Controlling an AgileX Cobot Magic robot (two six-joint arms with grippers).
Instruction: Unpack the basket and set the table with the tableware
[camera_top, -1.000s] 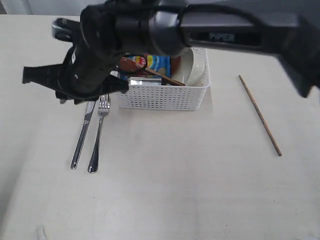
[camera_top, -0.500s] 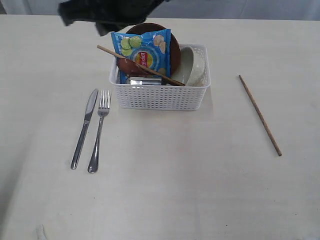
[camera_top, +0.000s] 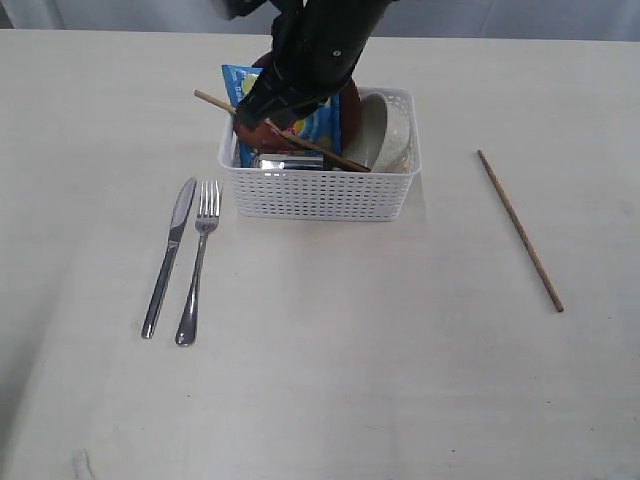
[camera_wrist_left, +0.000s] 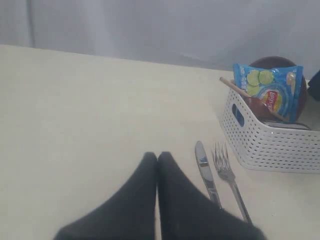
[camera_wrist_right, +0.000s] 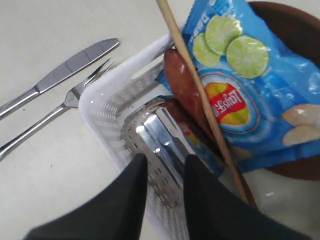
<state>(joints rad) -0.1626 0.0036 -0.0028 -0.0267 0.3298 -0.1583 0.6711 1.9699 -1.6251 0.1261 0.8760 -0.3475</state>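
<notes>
Right gripper (camera_wrist_right: 164, 162) hangs over the basket (camera_top: 320, 195), jaws parted and empty, lined up on the wooden stick (camera_wrist_right: 155, 135) lying across it — probably the next pick. Knife (camera_top: 168, 255) and fork (camera_top: 195, 265) lie just beside the basket; left gripper (camera_wrist_left: 157, 157), fingers pressed together, waits clear of it.

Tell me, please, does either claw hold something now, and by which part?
Nothing is held. The left claw is shut and empty; the right claw is open above the wooden stick in the basket.
</notes>
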